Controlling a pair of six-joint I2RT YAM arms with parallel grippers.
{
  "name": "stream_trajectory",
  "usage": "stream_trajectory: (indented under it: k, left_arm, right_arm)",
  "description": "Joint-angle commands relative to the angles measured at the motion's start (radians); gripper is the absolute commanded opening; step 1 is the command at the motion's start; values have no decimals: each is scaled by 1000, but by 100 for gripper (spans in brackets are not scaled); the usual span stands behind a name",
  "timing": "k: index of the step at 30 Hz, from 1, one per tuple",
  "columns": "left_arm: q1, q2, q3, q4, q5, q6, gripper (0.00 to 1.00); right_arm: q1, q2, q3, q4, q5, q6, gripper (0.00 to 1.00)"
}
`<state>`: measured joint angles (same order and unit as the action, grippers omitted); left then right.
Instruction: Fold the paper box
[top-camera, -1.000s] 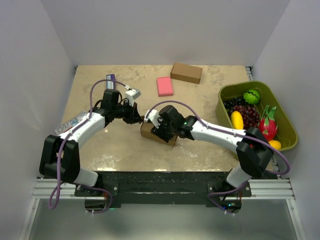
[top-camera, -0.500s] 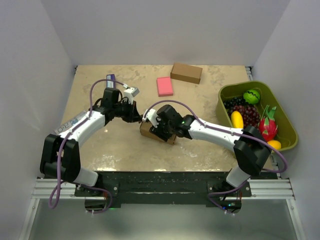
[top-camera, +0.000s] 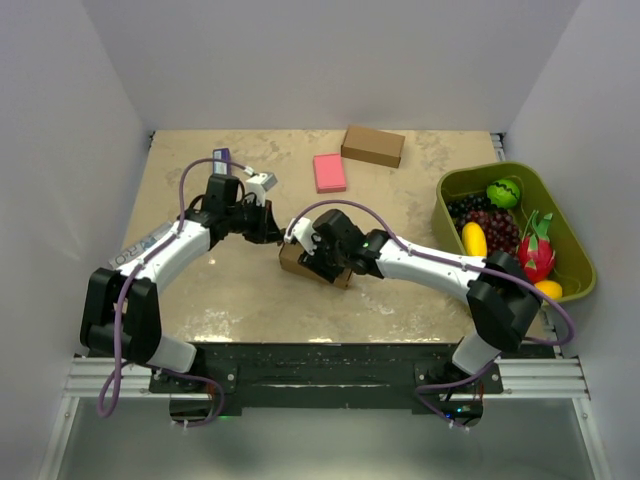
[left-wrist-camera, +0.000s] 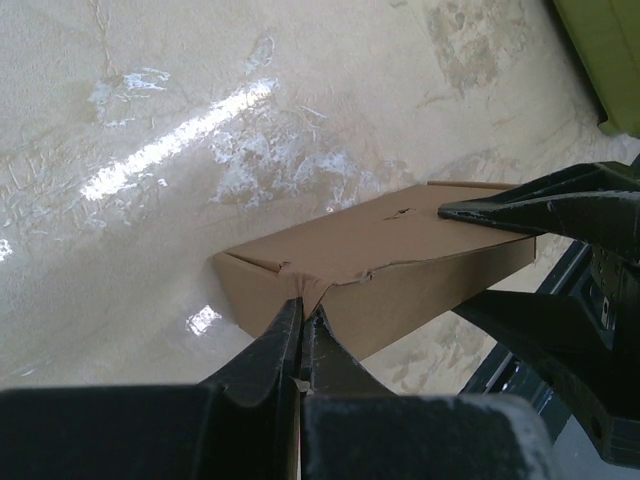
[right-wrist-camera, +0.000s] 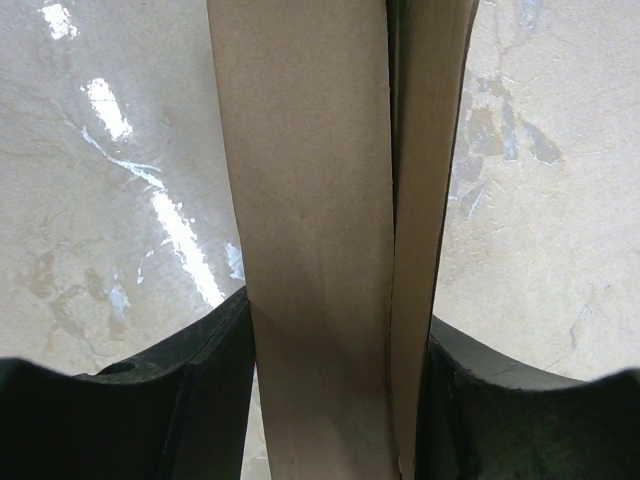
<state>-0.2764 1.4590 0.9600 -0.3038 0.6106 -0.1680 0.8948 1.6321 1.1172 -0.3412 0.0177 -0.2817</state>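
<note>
my right gripper (right-wrist-camera: 340, 330) clamps the paper box (left-wrist-camera: 380, 260) across its two long sides, near the middle of the table (top-camera: 230, 295). my left gripper (left-wrist-camera: 300, 318) is fully closed, its tips touching the box's end flap.

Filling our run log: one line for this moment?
stage: folding paper box | left end effector: shut, tips at box end | right end effector: clamped across box

Left arm reaching toward 2 o'clock, left gripper (top-camera: 276, 235) pinched fully shut; right arm stretched toward 10 o'clock, right gripper (top-camera: 316, 258) jaws half-spread, clamped across the paper box (top-camera: 290, 262)
</note>
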Motion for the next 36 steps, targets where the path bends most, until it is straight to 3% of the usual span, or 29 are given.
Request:
stream_trajectory:
  k: [1, 36]
  left_arm:
    - [-12, -5, 85, 65, 109, -68, 0]
    - [-17, 15, 128, 124, 206, -146, 0]
  right_arm:
    - [-2, 61, -3, -32, 28, -4, 52]
    - [-2, 117, 30, -84, 2, 19, 54]
